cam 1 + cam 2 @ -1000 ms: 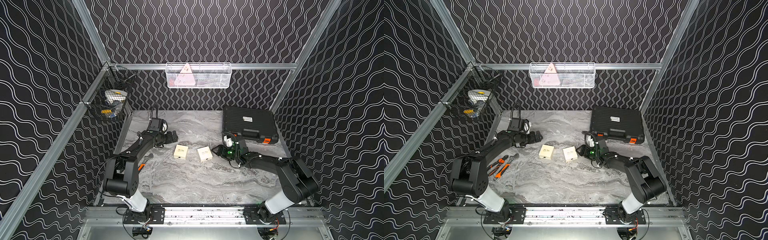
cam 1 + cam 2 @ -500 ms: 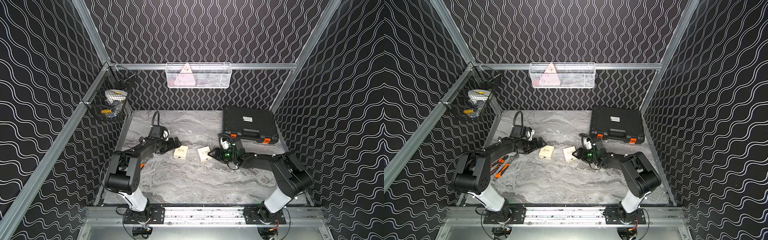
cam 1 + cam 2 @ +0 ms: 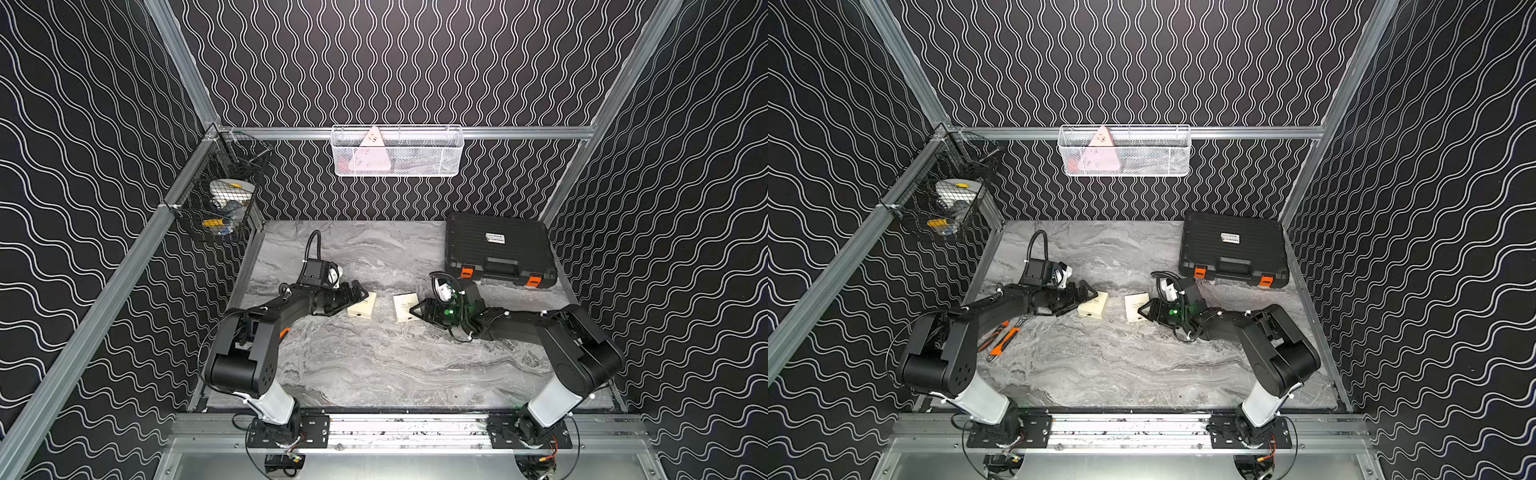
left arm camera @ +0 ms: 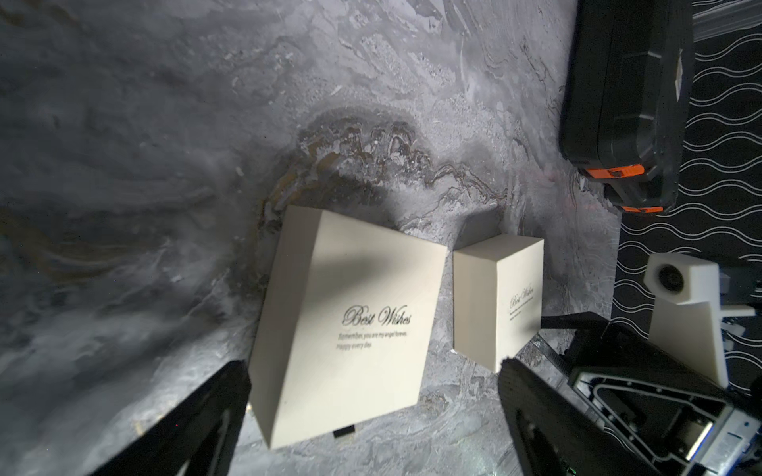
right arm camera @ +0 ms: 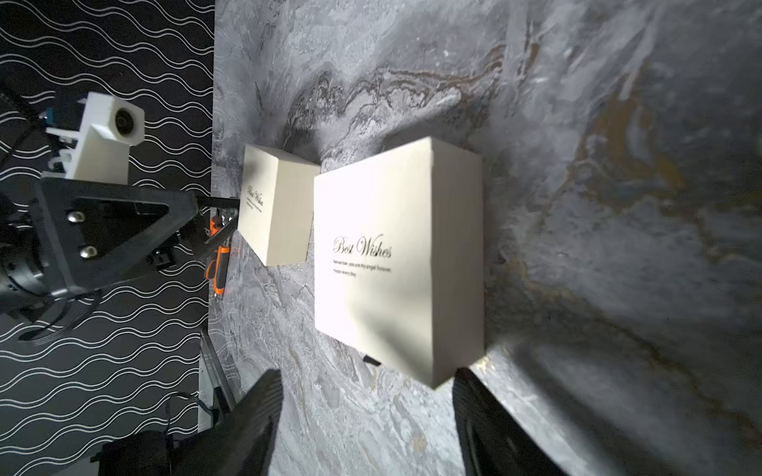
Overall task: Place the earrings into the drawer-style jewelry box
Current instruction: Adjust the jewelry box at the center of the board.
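The left gripper (image 4: pixel 373 366) stands spread wide and holds nothing, its black fingers (image 4: pixel 206 412) flanking the near end of the left cream box (image 4: pixel 350 313); one finger sits just beside the box's side wall, the other well clear of it; a small black tab (image 4: pixel 344 432) pokes out from under that near end, and the lid reads "Best Wishes" in script. The right gripper (image 5: pixel 367 375) is partly spread and also clasps nothing; a corner of the right cream box (image 5: pixel 391 255) reaches in between its fingertips, close to one finger, though the blur hides whether they touch. Both boxes lie flat and shut on the marbled grey table (image 3: pixel 374 365), side by side, near each other but apart, with the grippers facing them from opposite sides; the earrings are too small to pick out in any view. Orange-handled tools (image 3: pixel 1000 338) lie beside the left arm; a black case (image 3: pixel 498 253) with orange latches sits at the far right; a white wire basket (image 3: pixel 397 151) hangs on the back rail, a black mesh basket (image 3: pixel 220 203) on the left rail.
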`<state>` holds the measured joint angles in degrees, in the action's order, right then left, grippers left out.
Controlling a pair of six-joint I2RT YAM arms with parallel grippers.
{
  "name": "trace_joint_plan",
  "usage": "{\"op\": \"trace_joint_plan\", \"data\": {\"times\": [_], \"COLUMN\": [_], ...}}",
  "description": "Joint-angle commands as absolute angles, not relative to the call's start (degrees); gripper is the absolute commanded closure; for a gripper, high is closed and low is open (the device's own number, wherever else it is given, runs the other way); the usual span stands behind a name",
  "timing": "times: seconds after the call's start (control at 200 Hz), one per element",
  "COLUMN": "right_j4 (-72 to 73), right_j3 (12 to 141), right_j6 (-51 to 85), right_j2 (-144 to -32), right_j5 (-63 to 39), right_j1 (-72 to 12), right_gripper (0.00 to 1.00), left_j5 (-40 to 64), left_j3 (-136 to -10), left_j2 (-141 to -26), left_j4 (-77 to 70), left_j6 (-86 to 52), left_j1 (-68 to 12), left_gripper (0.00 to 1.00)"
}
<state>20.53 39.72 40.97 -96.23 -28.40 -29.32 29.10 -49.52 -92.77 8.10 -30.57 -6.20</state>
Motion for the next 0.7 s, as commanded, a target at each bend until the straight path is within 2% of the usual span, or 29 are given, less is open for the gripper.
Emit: {"op": "trace_joint_plan", "data": {"times": [0.0,0.695], "right_j4": [22.32,24.62], "right_j3": [39.64,39.05], "right_j6": [41.48,43.15], "right_j2": [-95.94,-95.92], "right_j5": [-27.64,-27.25], "right_j1": [-29.53,-30.06], "right_gripper": [0.32,0.32], "left_j5": [29.92,29.11], "left_j3": [-48.98,-45.63], "left_j2": [-92.00,-88.89], "left_j4": [6.41,6.96], "left_j6": [-31.96,-32.39], "left_j1": [-6.44,-8.26], "left_gripper": [0.01,0.01]}}
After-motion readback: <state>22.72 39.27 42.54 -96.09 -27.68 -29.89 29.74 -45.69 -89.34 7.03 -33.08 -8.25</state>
